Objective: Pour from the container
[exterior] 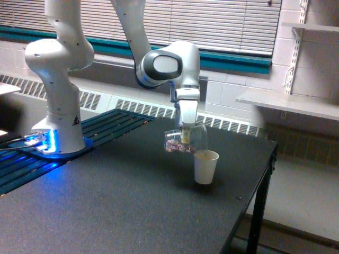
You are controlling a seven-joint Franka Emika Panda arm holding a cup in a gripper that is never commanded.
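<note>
One paper cup (205, 166) stands below the tipped container (183, 141).

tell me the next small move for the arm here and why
Probably tip the clear container a little further toward the paper cup. The claw holds it on its side just above the cup's rim, mouth toward the cup, yet the pinkish bits sit toward its closed end on the exterior view's left, and none can be seen falling.

No readable text, small unreadable warning sticker on arm base (73, 120)
</note>
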